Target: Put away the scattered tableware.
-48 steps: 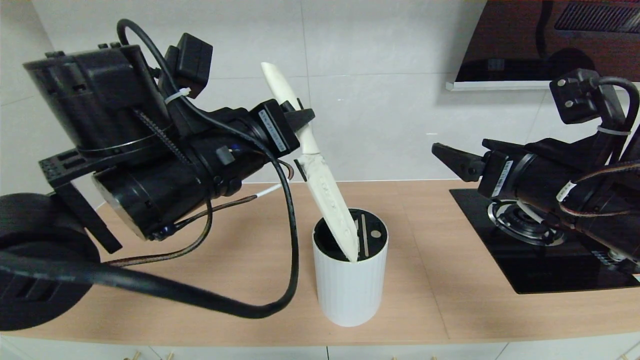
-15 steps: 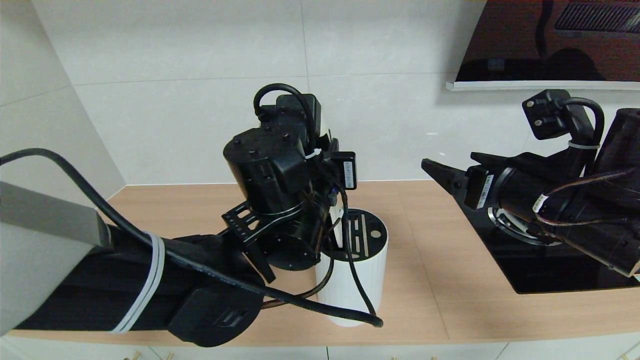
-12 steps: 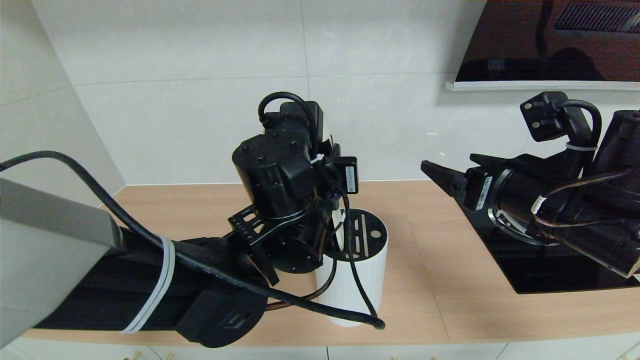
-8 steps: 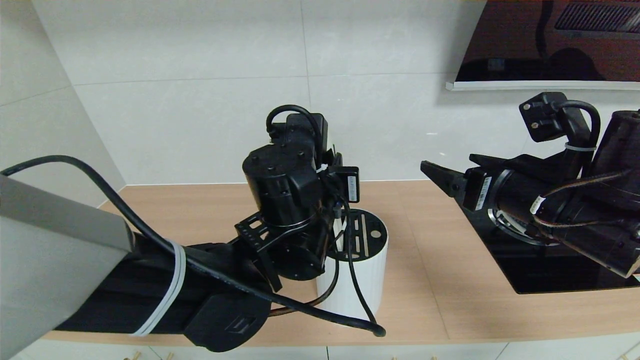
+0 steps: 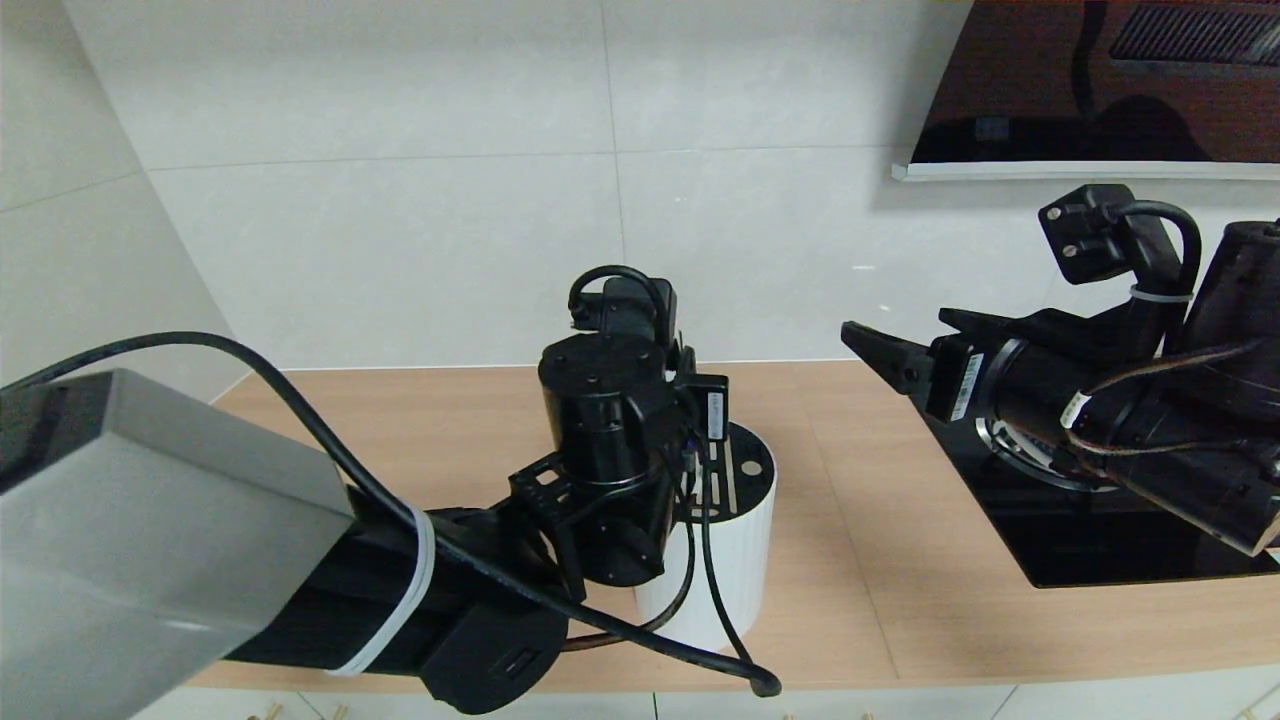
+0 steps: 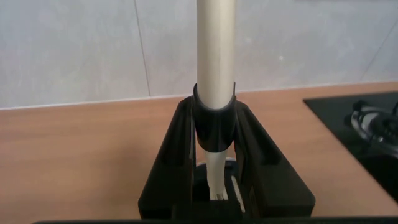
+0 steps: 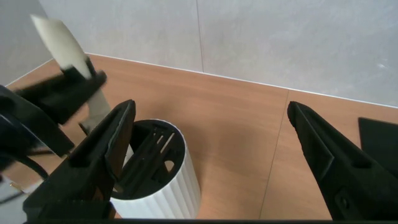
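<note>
While my left gripper (image 6: 214,117) was clamped tight around the handle of the cream knife (image 6: 216,56), the knife stood nearly upright, handle at twelve o'clock and blade at six, pointing down into the slotted black top of the white knife holder (image 5: 738,535). How deep the blade sat I could not tell, since my own fingers (image 6: 177,155) hid the slot. The holder stood on the wooden countertop (image 5: 400,420), near its front edge. My right gripper (image 5: 897,335) hung in the air at about two o'clock from the holder and well apart from it, its jaws spread wide and holding nothing. Beneath that arm, at three o'clock from the holder, lay the black hob (image 5: 1080,545). A dark range hood (image 5: 1100,80) hung on the tiled wall at one o'clock.
</note>
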`<state>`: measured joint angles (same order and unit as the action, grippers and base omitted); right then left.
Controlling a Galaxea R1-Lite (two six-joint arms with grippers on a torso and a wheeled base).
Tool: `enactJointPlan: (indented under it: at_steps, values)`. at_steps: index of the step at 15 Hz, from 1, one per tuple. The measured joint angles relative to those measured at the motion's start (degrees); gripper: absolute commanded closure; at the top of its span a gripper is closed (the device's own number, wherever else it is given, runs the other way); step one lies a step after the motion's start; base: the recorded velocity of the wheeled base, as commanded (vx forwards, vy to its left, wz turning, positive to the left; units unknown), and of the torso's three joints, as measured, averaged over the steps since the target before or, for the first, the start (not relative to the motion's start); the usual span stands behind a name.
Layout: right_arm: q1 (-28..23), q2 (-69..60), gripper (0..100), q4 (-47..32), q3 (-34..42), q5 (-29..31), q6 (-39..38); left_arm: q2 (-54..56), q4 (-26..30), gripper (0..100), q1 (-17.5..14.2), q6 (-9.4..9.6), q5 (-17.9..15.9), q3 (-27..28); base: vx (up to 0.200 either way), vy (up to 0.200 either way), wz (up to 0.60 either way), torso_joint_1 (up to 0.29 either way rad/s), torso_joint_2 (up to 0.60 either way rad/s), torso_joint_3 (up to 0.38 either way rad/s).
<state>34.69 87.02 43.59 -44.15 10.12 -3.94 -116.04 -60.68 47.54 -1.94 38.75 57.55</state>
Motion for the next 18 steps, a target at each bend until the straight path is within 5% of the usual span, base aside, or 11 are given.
enactJointPlan:
  at_steps: [17, 18]
  values:
    - [0.09, 0.09, 0, -0.07, 0.11, 0.17, 0.09, -4.11, 0.06, 100, 1.49, -1.37, -0.02, -2.84, 0.000, 0.000, 0.00, 0.000, 0.00, 0.000]
    - [0.09, 0.09, 0, -0.05, 0.11, 0.15, 0.06, -4.13, 0.06, 0, 1.51, -1.37, -0.02, -2.86, 0.000, 0.000, 0.00, 0.000, 0.00, 0.000]
